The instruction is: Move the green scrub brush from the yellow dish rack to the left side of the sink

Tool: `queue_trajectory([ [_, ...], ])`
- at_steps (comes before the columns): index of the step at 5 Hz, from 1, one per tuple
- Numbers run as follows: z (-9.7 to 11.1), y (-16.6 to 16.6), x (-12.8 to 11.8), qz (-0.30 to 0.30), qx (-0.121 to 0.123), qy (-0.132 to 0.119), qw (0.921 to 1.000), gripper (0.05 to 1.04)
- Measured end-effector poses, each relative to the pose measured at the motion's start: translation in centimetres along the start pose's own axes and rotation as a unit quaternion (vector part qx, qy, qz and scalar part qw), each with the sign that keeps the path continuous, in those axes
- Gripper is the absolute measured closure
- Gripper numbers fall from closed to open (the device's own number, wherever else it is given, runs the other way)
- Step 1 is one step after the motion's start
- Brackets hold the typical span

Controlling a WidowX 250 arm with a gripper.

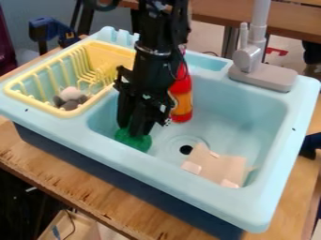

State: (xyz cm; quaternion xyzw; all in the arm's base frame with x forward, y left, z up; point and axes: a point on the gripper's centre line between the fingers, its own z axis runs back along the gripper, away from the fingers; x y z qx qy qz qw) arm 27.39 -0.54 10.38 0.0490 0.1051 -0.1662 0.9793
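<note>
Green and rounded, a small thing (133,140) sits in the basin of a pale blue toy sink (156,165), close to the basin's front wall and toward its left end. The black gripper (134,130) points down right over it, its lower end reaching down around the green thing; whether the claw is clenched on it or released, I cannot tell. Just behind the gripper, a red bottle with an orange label (182,98) stands in the basin, partly hidden by the arm. The dark drain hole (186,149) lies to the right of the green thing, and past it a piece of tan cardboard (219,165) lies tilted near the front right of the basin. A yellow dish rack (116,54) fills the sink's left side, with a grey and whitish lump (70,97) in its front part. The grey faucet (262,77) rises from the back rim, and the sink rests on a wooden table (94,185).
</note>
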Motion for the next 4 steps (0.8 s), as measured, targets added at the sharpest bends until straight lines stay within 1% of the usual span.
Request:
queue_trajectory([
  [1,-0.2,-0.2,-0.4,0.001,-0.005,0.011,0.9999,0.381],
  [2,1.8,-0.1,-0.7,0.023,-0.007,0.004,0.9997,0.112],
  [3,6.2,0.1,-1.5,0.054,0.002,-0.052,0.9972,0.079],
  [4,9.3,-1.1,-3.0,0.049,0.017,-0.090,0.9946,0.083],
])
